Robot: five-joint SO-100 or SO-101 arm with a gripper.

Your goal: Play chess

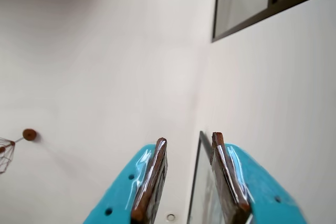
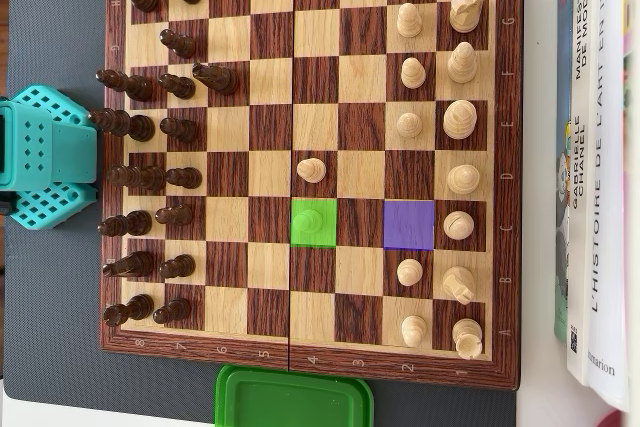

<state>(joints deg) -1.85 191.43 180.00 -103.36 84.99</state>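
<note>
In the overhead view a wooden chessboard (image 2: 270, 342) lies on a grey mat. Dark pieces (image 2: 140, 177) stand along its left side, with one dark knight (image 2: 215, 77) moved forward. Light pieces (image 2: 460, 177) stand along the right side, and one light pawn (image 2: 312, 170) stands near the middle. One square is marked green (image 2: 314, 223), with what looks like a pawn tinted green on it. One square is marked purple (image 2: 409, 224) and is bare. In the wrist view my gripper (image 1: 189, 138) is open and empty and points at a white wall. No board shows there.
The arm's teal base (image 2: 40, 157) sits left of the board. A green lidded box (image 2: 293, 399) lies at the board's bottom edge. Books (image 2: 598, 167) lie along the right. The wrist view shows a dark window frame (image 1: 262, 9) and a wire lamp (image 1: 6, 153).
</note>
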